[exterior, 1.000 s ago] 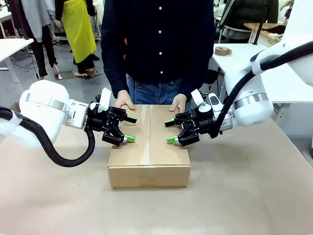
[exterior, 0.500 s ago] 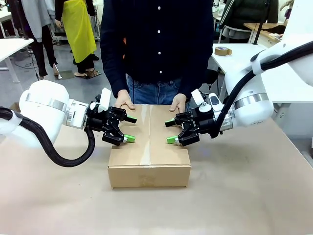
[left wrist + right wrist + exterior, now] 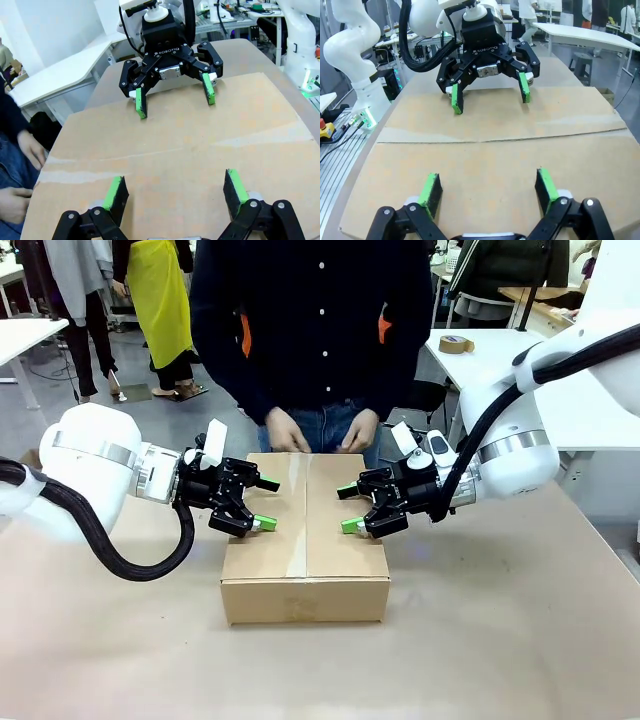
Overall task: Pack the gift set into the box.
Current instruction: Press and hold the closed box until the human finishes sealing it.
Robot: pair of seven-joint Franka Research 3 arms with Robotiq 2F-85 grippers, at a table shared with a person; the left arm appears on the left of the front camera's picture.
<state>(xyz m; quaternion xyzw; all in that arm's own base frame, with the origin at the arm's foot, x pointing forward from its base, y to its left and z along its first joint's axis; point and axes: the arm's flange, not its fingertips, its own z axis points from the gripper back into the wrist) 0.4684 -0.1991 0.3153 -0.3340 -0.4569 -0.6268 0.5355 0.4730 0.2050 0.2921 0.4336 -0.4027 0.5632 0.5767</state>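
here, 2 green-padded jaws [image 3: 264, 503] [image 3: 346, 507] spread wide, holding nothing, over flat brown cardboard box [image 3: 305, 540].

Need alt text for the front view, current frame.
Closed brown cardboard carton on a tan table, flaps folded down; black two-finger grippers with green pads, left and right, hang open over its sides. Person in dark shirt stands behind, both hands beyond its far edge.

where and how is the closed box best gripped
The carton looks wider than either open gripper, so probably press both side walls at once: left gripper from its left, right gripper from its right, both lowered below the flaps' edge, since the closed top is flat and offers nothing to pinch.
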